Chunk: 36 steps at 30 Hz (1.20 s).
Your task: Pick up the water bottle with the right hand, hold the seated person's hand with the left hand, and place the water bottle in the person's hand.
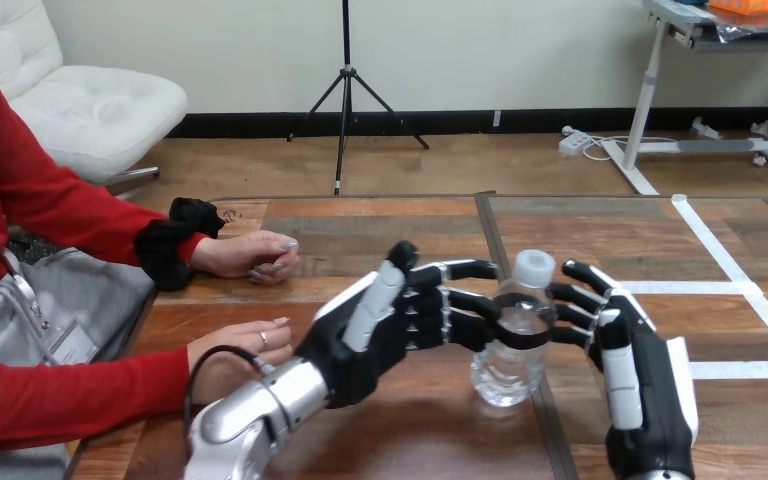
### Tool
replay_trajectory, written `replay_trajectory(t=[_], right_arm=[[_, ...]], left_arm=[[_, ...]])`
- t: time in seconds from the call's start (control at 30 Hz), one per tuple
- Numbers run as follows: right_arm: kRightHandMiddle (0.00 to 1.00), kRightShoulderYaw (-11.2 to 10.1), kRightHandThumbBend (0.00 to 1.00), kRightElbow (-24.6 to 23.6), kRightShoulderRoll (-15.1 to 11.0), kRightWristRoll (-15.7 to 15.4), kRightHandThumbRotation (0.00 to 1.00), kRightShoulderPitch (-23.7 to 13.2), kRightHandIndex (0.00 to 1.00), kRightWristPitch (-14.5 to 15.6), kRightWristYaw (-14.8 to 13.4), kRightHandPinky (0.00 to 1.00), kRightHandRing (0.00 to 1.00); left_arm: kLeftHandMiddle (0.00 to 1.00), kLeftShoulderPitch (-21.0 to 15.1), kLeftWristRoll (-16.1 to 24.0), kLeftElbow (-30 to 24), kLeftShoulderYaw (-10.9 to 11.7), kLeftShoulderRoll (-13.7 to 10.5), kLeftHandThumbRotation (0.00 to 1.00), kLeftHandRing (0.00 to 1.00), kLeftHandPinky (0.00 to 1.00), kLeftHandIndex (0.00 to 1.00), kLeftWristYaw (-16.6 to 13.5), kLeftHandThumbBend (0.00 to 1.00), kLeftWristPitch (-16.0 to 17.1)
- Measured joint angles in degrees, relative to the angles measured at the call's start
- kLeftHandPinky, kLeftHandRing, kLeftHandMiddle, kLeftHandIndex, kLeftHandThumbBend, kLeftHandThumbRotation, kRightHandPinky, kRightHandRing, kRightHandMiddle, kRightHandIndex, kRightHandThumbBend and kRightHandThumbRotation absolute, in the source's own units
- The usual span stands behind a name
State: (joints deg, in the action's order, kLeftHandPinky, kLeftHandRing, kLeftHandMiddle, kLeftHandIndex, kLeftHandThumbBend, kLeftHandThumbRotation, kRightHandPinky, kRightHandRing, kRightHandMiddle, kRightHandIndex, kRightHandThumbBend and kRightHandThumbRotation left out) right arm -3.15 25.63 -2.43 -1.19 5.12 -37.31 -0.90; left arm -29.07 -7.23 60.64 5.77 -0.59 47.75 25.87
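Above the tabletop [380, 430], the left hand [370, 330], fingers relaxed, sits beside the person's nearer hand [245, 345], not grasping it. Both hands have their fingers at the upright water bottle [508, 370], apparently unlifted; lift, hand-hold and handover remain

The water bottle [513, 350] is clear plastic with a white cap. It stands upright on the surface, right of centre. The person's farther hand [250, 255] rests on the surface at the left, loosely curled. The person's nearer hand [243, 340] lies flat, palm down, near the surface's left edge.
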Motion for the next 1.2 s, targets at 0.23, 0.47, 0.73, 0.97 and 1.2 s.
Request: replay_trajectory(t=[0.23, 0.47, 0.73, 0.97, 1.2], right_arm=[[0.74, 1.3, 0.98, -4.2, 0.2, -0.3, 1.00, 2.8, 0.81, 1.5, 0.5, 0.67, 0.71], [0.74, 1.5, 0.98, -6.1, 0.1, -0.5, 1.00, 3.7, 0.81, 2.7, 1.2, 0.66, 0.71], [0.73, 1.5, 0.96, -7.5, -0.3, -0.8, 1.00, 3.7, 0.82, 3.8, 1.8, 0.66, 0.70], [0.74, 1.5, 0.96, -8.1, -0.7, -1.8, 1.00, 3.3, 0.82, 3.8, 1.8, 0.66, 0.70], [0.73, 1.7, 0.99, -8.1, -1.4, -3.2, 0.99, 3.3, 0.82, 3.8, 2.2, 0.65, 0.70]], left_arm=[[0.80, 3.1, -1.7, -4.5, 0.0, -0.7, 1.00, 0.80, 0.79, 0.79, 0.2, 1.00, 0.0], [0.80, 5.8, -3.2, -8.8, -0.2, -0.9, 1.00, 0.81, 0.80, 0.78, 0.1, 1.00, 0.0], [0.81, 7.8, -4.6, -13.1, -0.4, -0.6, 1.00, 0.83, 0.83, 0.79, -0.3, 1.00, 0.2], [0.82, 8.1, -6.0, -15.5, -0.5, -0.2, 0.99, 0.84, 0.84, 0.79, -0.4, 1.00, 1.5], [0.83, 8.1, -6.8, -17.7, -0.7, 0.7, 0.98, 0.85, 0.86, 0.80, -0.3, 1.00, 3.1]])
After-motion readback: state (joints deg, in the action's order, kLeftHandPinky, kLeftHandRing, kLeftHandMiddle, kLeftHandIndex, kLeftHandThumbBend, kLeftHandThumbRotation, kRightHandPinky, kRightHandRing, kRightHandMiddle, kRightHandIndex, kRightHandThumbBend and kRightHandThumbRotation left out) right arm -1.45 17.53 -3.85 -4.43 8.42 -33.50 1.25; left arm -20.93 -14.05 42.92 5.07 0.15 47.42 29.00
